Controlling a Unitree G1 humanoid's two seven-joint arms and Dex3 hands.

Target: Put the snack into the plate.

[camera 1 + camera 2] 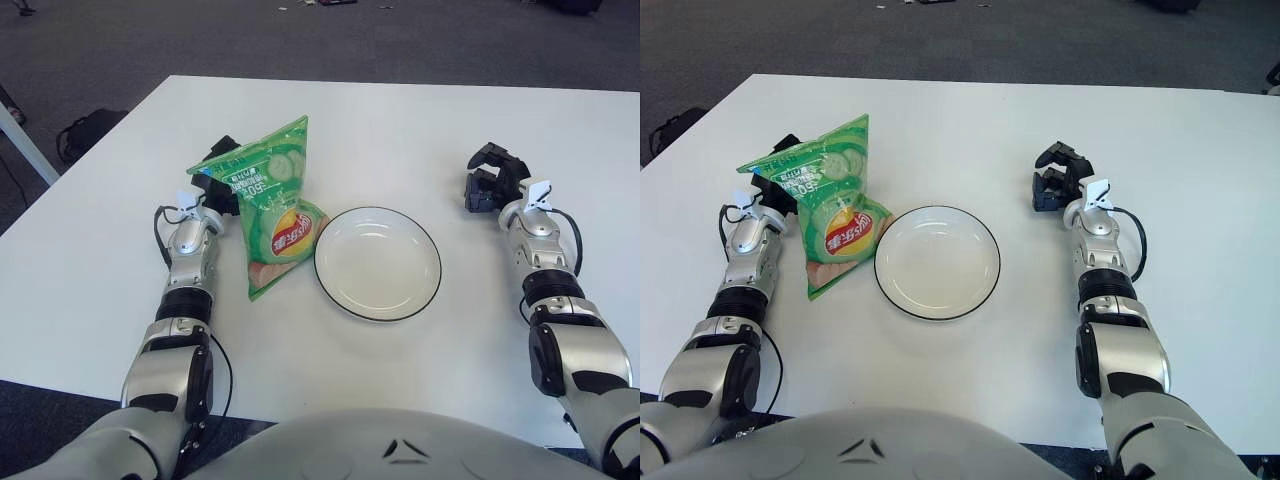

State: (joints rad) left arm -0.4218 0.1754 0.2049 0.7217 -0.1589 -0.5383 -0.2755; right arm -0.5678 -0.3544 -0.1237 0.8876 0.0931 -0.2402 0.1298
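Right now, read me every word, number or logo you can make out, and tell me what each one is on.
"50": on the green snack bag, near its top edge, held by the left hand.
Red and yellow brand logo, mid-bag: lettering too blurred to read.
Other small print on the bag: too small to read.
Plate, table, right hand: no text.

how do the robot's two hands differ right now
The left hand grips the green snack bag, while the right hand holds nothing, fingers curled. The left hand is left of the plate, farther off; the right hand is right of it, closer. Both are above the white table.
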